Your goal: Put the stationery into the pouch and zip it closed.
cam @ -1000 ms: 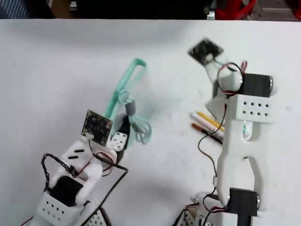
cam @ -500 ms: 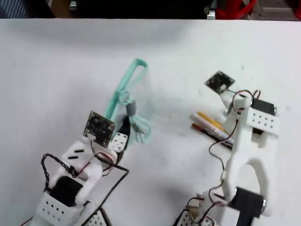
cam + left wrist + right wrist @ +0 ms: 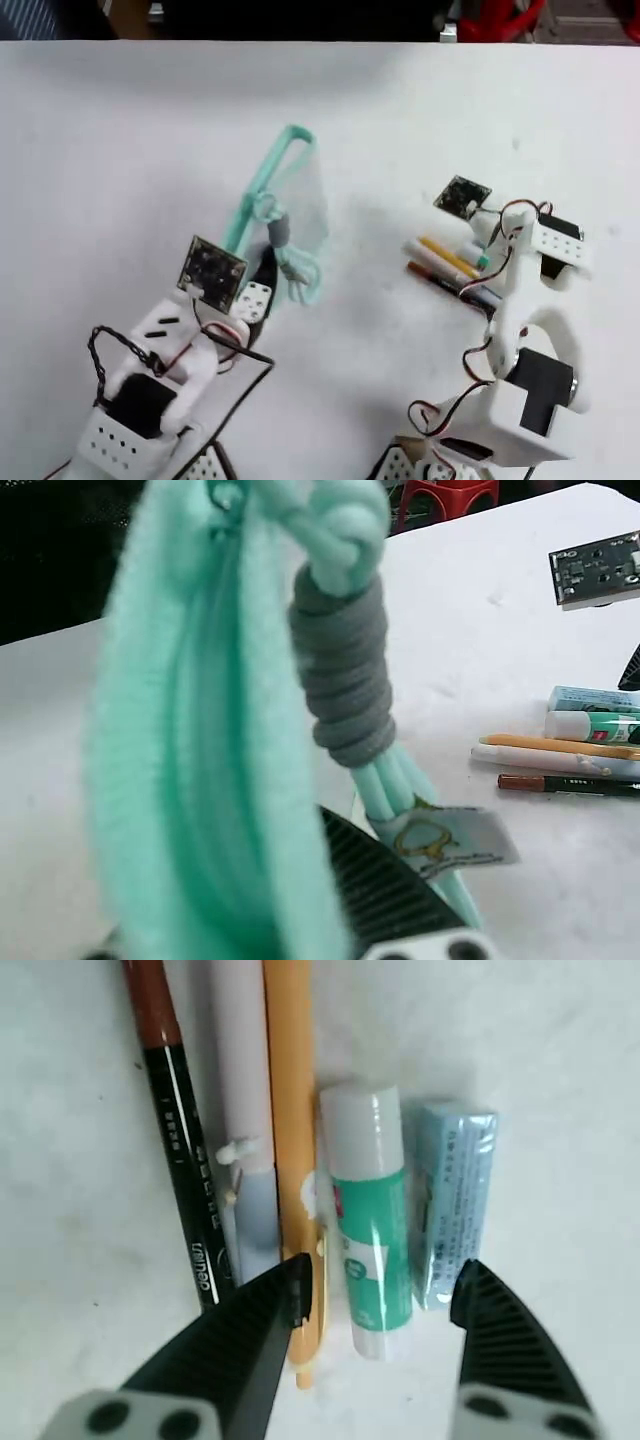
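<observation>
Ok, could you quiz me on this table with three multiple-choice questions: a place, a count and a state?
1. Where does the stationery lie relative to the pouch? A inside it; B outside it, on the table; C under it.
2. How many pieces? A three; B five; C seven.
3. The right gripper is: A open; B shut on a pen; C shut on the pouch.
Answers: B, everything lies on the table apart from the pouch. B, three pens, a glue stick and an eraser. A, its jaws stand apart above the glue stick.
</observation>
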You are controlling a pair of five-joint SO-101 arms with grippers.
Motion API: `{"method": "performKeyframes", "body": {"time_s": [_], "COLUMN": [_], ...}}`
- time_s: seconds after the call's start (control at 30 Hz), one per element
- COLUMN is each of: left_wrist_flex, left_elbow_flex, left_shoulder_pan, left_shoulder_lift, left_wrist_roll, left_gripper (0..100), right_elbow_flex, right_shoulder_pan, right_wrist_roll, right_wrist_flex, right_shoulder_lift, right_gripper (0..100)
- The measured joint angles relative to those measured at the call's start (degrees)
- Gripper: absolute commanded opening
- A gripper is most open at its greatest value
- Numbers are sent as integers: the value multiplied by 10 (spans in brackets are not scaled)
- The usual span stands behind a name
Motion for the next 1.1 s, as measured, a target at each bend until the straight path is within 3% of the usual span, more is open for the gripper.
{"method": "performKeyframes", "body": {"time_s": [0.27,0.67,0.97,1.1], "left_wrist_flex": [0,0,0,0], "left_elbow_flex": [0,0,0,0], "left_shoulder_pan": [0,0,0,0], "left_shoulder_lift": [0,0,0,0], "left_wrist_roll": [-3,-4,-4,-4], "left_gripper": [22,22,22,23], "right_elbow_flex": [-9,-162,-157,-144], "right_shoulder_pan": [-23,-22,-22,-20], "right_wrist_roll": [4,4,6,26], "right_wrist_flex": [0,68,69,69], "right_shoulder_lift": [32,147,149,157], "right_gripper": [223,16,166,84]}}
